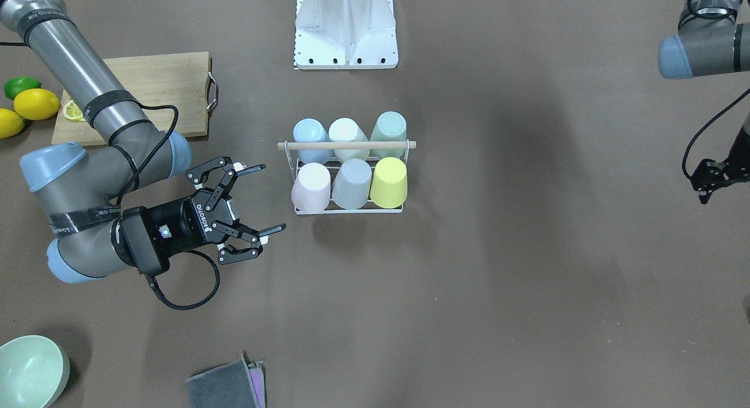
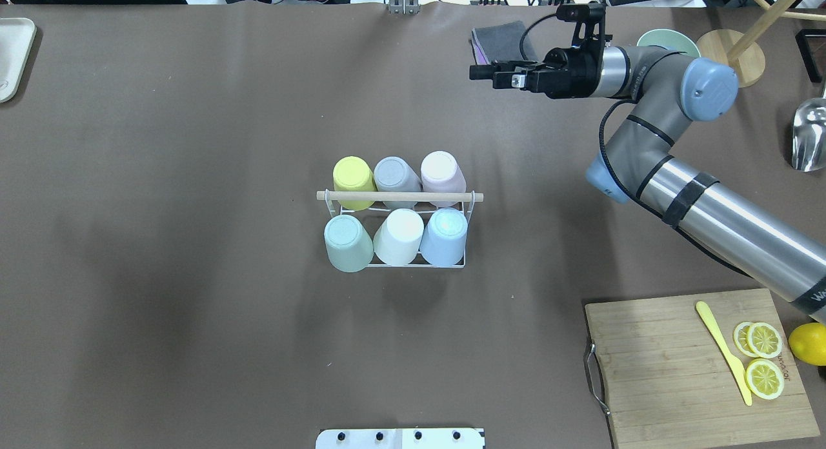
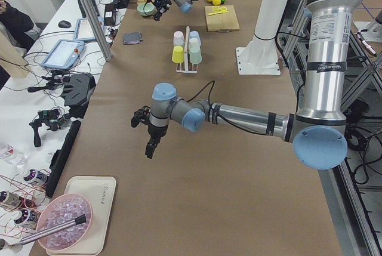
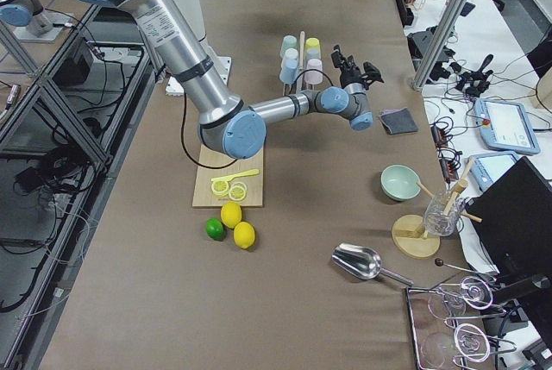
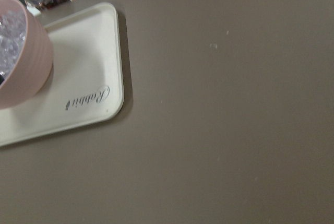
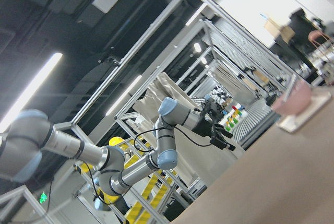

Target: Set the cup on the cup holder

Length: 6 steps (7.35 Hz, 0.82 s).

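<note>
Hovering beside a full rack: right gripper [image 1: 266,198] spread wide, holding nothing.
Cup holder [image 1: 345,145] sits mid-surface, wooden rod running side to side, six upturned cups [image 1: 351,184] on its prongs; no loose cup seen. Right gripper is the nearer, raised off the rod's end on the robot's right, fingers aimed toward it. Left gripper [image 1: 712,179] hangs well apart on the far side; it is wide open. Placing looks done.

You'll find the left arm's tool [image 3: 150,147] hanging above the bare brown surface [image 3: 209,196], well apart from the small white wire cup holder [image 3: 188,60] filled with pastel cups [image 3: 178,48]. The right arm's tool [image 3: 156,9] sits nearer, beside the cup holder.
</note>
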Motion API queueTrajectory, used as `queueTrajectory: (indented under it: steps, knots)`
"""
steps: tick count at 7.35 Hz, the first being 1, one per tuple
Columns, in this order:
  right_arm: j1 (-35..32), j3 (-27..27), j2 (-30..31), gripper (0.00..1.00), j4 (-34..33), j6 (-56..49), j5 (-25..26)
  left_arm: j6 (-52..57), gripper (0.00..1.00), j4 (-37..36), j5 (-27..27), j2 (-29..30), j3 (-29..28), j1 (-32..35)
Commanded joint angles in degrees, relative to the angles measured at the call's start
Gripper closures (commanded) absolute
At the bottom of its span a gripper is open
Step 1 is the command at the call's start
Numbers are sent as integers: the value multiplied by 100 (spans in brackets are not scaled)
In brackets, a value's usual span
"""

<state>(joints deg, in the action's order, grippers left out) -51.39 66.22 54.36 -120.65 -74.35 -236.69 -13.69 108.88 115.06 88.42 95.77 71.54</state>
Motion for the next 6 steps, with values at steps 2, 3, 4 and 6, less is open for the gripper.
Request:
queueTrajectory:
  steps: [2,3,4,6]
  knots:
    - [-798,609,171,9,-1456,4541,1258,1566,3,-330,1146,-710,-85,683]
    - [-1106,951,163,9,-2018,5562,2040,1832,3,-1081,1350,-791,-50,886]
    - [-1301,1154,180,8,-2476,6460,2909,1992,3,-2193,1369,-713,37,1010]
    - [-1312,1270,189,4,-3180,6943,4431,1366,3,-2443,1395,-782,309,1046]
